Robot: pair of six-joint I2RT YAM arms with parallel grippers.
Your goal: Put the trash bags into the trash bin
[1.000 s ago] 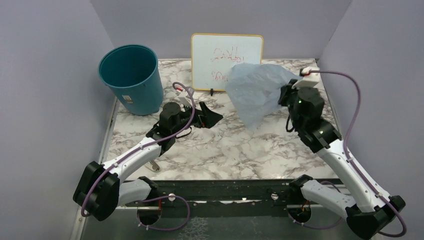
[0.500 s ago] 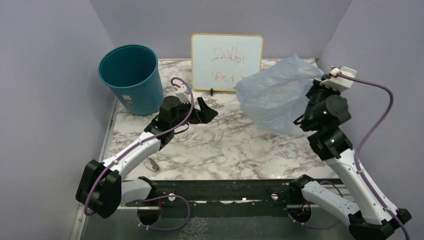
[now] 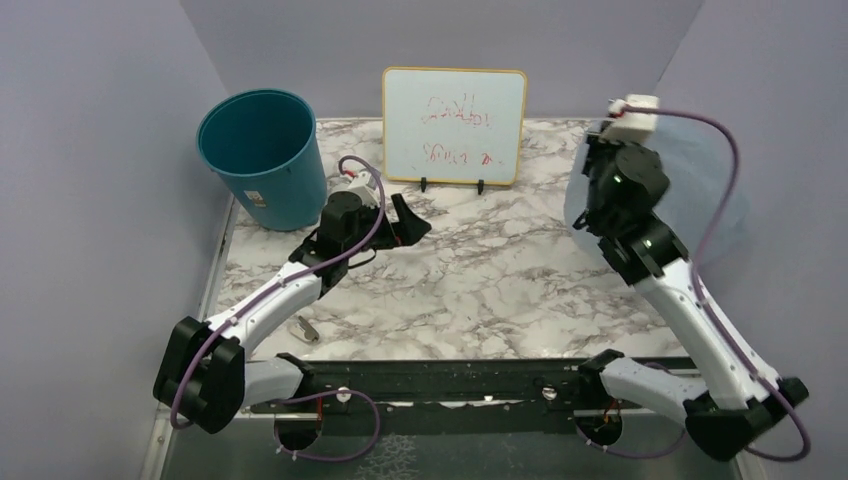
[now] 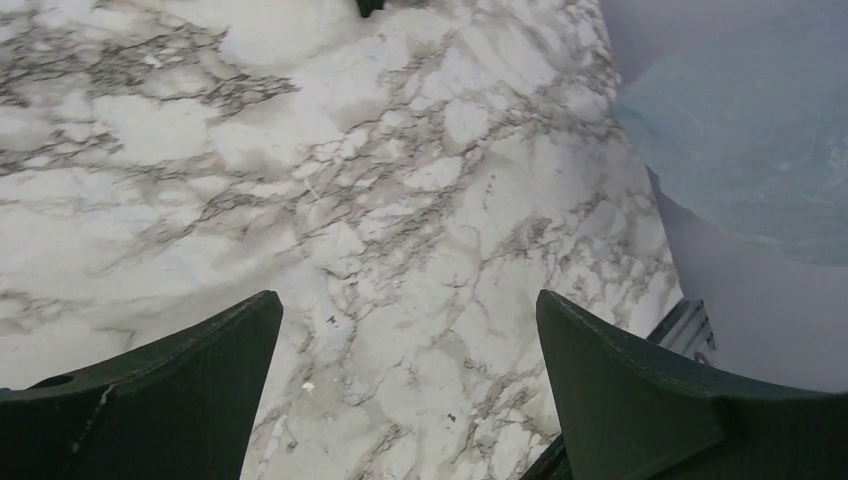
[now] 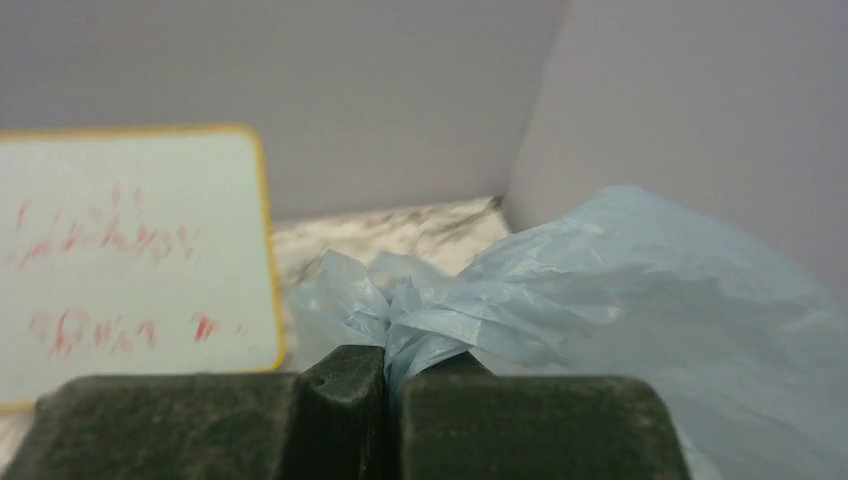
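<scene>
The right gripper (image 5: pixel 385 385) is pinching a gathered tuft of the thin, crinkly, translucent light-blue plastic trash bag (image 3: pixel 715 200), its two fingers pressed together with only the plastic between them. That grip on a bunched edge, I judge, is letting the rest of the film hang free and billow rather than drag on the grey-veined white marble tabletop (image 3: pixel 480 280). The bag is hanging in the air at the far right, by the lilac side wall (image 3: pixel 770 90), and is spreading out behind the wrist, away from the middle of the table. Its long axis seems to be running from the pinched tuft out toward that wall, though the arm is hiding much of it.

The round teal-blue plastic trash bin (image 3: pixel 262 160) is standing upright at the far left, mouth up — well apart from the bag, with the yellow-framed whiteboard (image 3: pixel 455 125) between them.

The left gripper (image 4: pixel 400 400) is hovering over bare marble beside the bin, fingers spread wide and holding nothing — likely waiting to help.
</scene>
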